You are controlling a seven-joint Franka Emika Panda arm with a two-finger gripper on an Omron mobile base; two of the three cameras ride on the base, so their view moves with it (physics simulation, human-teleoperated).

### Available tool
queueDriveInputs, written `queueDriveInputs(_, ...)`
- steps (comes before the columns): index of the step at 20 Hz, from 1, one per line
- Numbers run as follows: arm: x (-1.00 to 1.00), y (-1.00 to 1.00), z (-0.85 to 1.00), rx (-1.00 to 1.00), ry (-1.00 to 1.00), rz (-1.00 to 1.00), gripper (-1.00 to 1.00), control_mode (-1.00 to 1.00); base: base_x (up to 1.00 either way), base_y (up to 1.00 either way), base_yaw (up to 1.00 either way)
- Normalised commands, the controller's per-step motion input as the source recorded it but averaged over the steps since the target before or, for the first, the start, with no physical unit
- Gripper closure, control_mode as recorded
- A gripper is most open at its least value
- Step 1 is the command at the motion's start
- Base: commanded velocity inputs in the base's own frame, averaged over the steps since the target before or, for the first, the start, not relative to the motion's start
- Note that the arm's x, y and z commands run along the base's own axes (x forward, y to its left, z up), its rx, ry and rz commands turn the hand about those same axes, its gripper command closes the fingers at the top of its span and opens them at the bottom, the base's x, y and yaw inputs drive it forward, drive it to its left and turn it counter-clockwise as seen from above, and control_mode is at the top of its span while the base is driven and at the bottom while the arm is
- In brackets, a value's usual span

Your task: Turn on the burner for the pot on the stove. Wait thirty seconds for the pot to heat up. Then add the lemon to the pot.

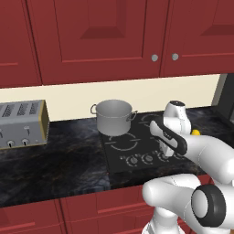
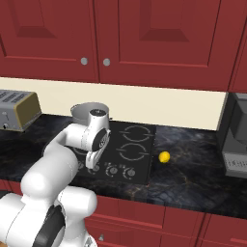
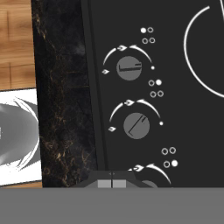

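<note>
Four round knobs run along the front edge of the stove, and they are the item in hand: each is a small, rigid, smooth dial, judged to turn stiffly about its own axis and best taken across its raised centre bar rather than at its slick rim. In the hand view my gripper hangs directly above this row with both tips pressed together, clenched on nothing; two knobs lie fully in view above the tips and a third sits partly hidden at them. The knob I am nearest to touching is the partly hidden one. The pot stands upright on the rear left burner ring, so the matching knob must be selected by its dot legend. The pot looks heavy, hard and stable. The lemon rests on the dark counter just right of the stove, well apart from the pot; it is light, firm and prone to roll, so it should be gripped across its middle. A toaster stands far left.
</note>
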Motion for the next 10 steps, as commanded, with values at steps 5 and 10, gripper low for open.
queueDriveInputs(5,0.00,0.00,0.00,0.00,0.00,0.00,1.00,-1.00,0.00,0.00,0.00)
queueDriveInputs(10,0.00,0.00,0.00,0.00,0.00,0.00,1.00,-1.00,0.00,0.00,0.00)
